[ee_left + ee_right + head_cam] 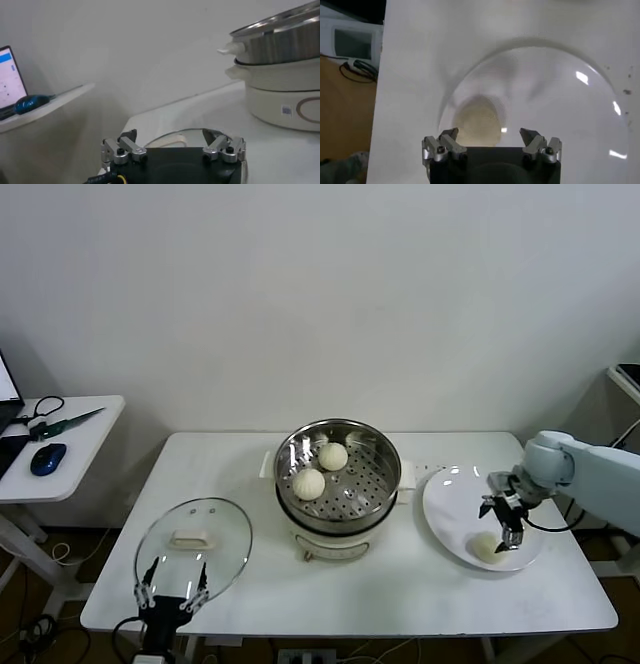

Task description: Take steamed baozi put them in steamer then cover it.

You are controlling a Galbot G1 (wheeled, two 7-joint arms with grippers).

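Observation:
The steamer, a shiny steel pot with a perforated floor on a cream base, stands mid-table. Two baozi lie in it, one toward the back and one to its left. Pale shapes at the pot's far wall may be reflections. Another baozi lies on the white plate at the right. My right gripper is open just above it; in the right wrist view the bun sits below the spread jaws, off toward one finger. My left gripper is open and empty at the front left.
The round glass lid with a white handle lies flat at the front left, under my left gripper; it also shows in the left wrist view, with the steamer beyond. A side table with a mouse stands at the left.

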